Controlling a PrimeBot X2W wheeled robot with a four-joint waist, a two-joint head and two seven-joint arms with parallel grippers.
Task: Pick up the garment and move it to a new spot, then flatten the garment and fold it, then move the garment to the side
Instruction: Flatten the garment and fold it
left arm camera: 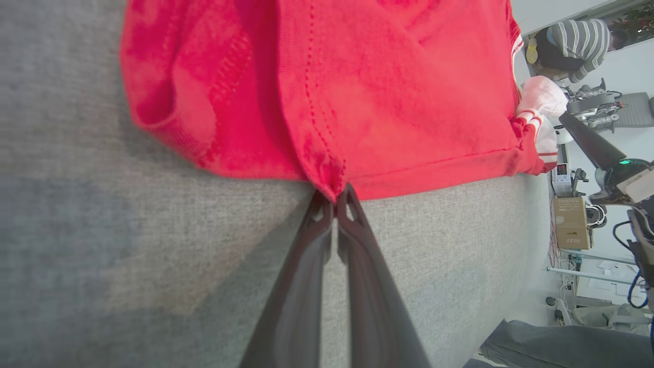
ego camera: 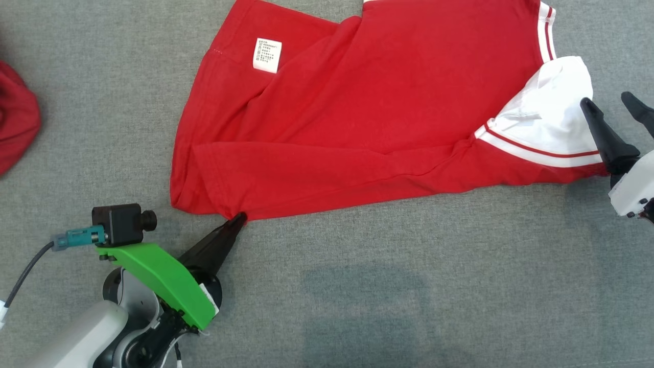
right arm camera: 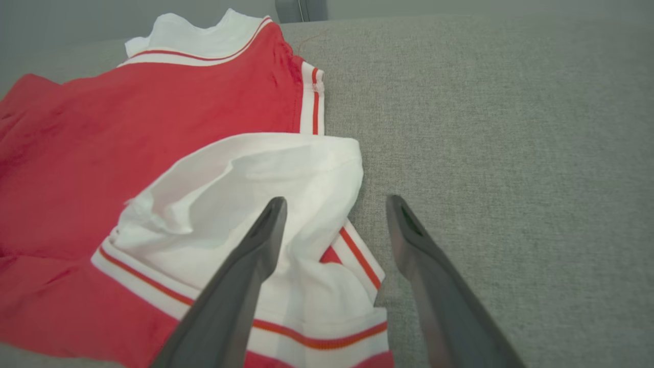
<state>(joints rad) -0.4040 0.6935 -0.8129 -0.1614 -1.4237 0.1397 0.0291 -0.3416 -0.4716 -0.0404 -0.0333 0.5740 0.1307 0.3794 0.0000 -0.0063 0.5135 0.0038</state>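
Nearest, at the near left, holds the garment (ego camera: 357, 117) in the left jaws: dark fingers (ego camera: 214, 245) shut tight on a pinch of red hem just right of the near-left corner, below a green mount (ego camera: 158, 276) carrying a small black camera (ego camera: 122, 223). Shows the same pinch in the left wrist view, fingertips (left arm camera: 317, 214) pressed together on a stitched seam. Lies spread across the far middle of the grey tabletop (ego camera: 409, 286), mostly flat with long creases, white label (ego camera: 267, 55) up toward the far left, white panel (ego camera: 552, 102) and red-and-white striped trim (ego camera: 541, 151) bunched at the right end. Stands at the right edge with the right jaws spread wide and holding nothing, one finger (right arm camera: 245, 266) over the white panel, the other over bare tabletop; cannot tell whether either touches. Well apart at the left edge: a second heap of red cloth (ego camera: 15, 117).
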